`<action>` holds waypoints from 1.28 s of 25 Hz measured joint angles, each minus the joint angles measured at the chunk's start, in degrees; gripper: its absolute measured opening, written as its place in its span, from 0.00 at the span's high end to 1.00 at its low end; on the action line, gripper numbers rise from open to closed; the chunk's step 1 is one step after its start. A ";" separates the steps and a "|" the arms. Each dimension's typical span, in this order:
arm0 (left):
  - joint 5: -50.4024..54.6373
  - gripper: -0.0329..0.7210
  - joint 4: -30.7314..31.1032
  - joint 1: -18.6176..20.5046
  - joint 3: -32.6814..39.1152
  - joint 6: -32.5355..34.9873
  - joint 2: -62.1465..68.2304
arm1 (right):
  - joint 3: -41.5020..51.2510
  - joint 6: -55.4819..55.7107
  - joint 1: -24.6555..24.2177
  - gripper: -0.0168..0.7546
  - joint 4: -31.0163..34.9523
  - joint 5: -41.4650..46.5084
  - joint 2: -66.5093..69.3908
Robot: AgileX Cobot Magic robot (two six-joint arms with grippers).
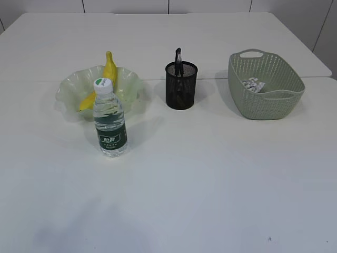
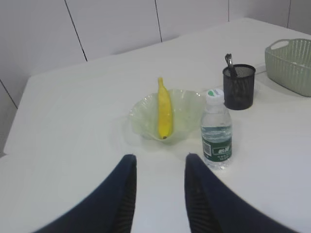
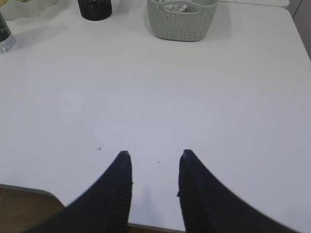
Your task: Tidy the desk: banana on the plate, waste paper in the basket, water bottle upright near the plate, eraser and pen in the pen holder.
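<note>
water bottle (image 1: 110, 124) label | white print | unreadable

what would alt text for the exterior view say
A clear plastic water bottle stands upright before a pale-green ruffled plate holding a yellow banana. To the right sit a black mesh pen holder and a sage-green basket containing crumpled paper.

- I see the banana (image 1: 108, 74) lying in the plate (image 1: 71, 89), at the desk (image 1: 210, 184) left.
- Water bottle (image 1: 110, 120) upright just before the plate.
- Pen holder (image 1: 181, 85) stands right of the plate, a pen (image 1: 178, 58) inside.
- Basket (image 1: 265, 84) farthest right, probably holding the waste paper (image 1: 254, 84).
</note>
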 joint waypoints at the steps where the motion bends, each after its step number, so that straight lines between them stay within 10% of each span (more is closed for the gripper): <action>1: 1.29 0.64 0.00 0.00 0.00 -0.43 -0.24 | 0.00 0.00 0.00 0.66 0.00 0.00 0.00; 32: 16.30 0.64 1.30 6.26 0.00 -6.15 -9.81 | 0.00 0.04 0.00 0.66 0.00 0.00 0.00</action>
